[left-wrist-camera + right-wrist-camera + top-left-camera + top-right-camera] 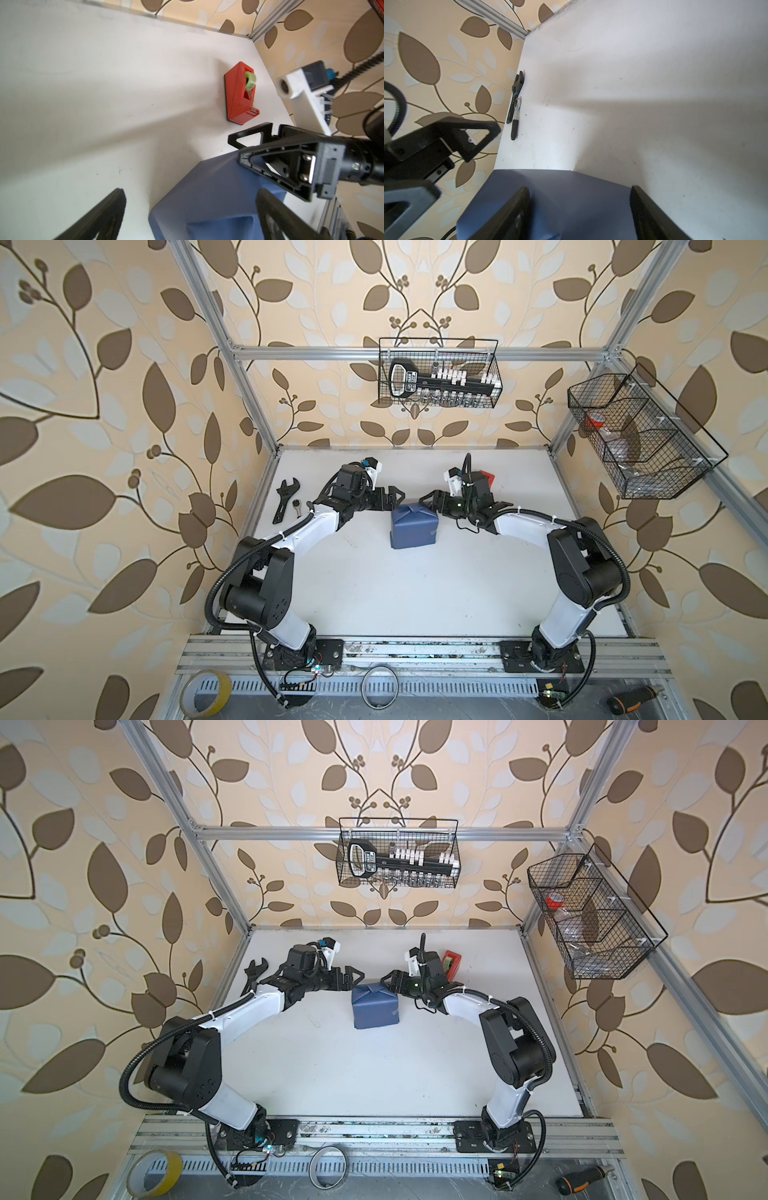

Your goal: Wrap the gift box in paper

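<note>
You seem to be at the closing step. The gift box [412,526] stands at mid-table [374,593], all covered in matte slate-blue paper [375,1006] with sharp triangular folds. The left pincer [397,494] is spread wide at its far corner, and the right pincer [428,502] is open over the other corner. Next you probably need tape from the red plastic dispenser [242,93].

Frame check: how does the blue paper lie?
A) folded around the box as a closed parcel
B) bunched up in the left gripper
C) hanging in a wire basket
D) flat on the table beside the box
A: in both top views the paper forms a closed blue parcel standing on the table, with fold lines at its far end and every side in view covered.
</note>
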`<state>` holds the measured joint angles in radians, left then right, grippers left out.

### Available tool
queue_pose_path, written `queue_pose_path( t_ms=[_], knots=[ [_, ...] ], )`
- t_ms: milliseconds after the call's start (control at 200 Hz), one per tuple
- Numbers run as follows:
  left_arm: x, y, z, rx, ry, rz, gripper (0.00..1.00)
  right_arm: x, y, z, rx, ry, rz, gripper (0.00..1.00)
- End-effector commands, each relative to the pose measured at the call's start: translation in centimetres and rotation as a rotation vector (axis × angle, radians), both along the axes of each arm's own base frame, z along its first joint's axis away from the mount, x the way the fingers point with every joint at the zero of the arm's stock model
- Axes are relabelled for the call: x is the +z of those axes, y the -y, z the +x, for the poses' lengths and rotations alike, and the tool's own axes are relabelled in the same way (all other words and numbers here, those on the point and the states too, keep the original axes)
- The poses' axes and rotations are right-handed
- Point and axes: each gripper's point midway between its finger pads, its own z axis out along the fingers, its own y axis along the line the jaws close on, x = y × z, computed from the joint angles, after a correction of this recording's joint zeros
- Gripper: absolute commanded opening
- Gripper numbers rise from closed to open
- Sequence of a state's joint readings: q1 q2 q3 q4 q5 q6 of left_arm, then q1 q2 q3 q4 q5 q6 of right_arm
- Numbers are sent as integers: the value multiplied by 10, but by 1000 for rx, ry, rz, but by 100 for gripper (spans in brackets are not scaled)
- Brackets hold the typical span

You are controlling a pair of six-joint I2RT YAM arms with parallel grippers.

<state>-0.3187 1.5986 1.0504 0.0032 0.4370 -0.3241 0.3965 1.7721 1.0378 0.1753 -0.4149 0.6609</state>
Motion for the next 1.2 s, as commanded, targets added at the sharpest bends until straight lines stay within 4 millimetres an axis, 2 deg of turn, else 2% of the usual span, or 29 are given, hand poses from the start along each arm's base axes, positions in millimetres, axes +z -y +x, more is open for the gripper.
queue_pose_path(
  t_ms=[0, 175, 425, 540, 674, 814, 919, 1194],
  knots=[
    [9, 1, 15, 58, -44, -65, 99, -18, 2, -15, 23, -44, -38, 76],
    [-11, 13, 14, 10, -119, -100, 99, -19, 2, -15, 24, -44, -36, 77],
    [-35, 12, -6, -11, -166, -112, 99, -13, 1, -13, 23, -36, -32, 77],
    [-48, 9, -13, -9, -187, -93, 99, -4, 0, -10, 21, -23, -22, 79],
    [-63, 2, -17, 12, -202, -60, 99, 17, 1, -3, 11, 4, 10, 82],
    [-65, 0, -18, 14, -200, -48, 98, 35, 2, -4, 0, 28, 42, 86],
    [-63, -1, -17, 18, -188, -40, 98, 40, -1, -6, -7, 37, 53, 88],
    [-62, -1, -17, 6, -174, -35, 97, 24, -21, -3, 20, -5, 31, 92]
  ],
)
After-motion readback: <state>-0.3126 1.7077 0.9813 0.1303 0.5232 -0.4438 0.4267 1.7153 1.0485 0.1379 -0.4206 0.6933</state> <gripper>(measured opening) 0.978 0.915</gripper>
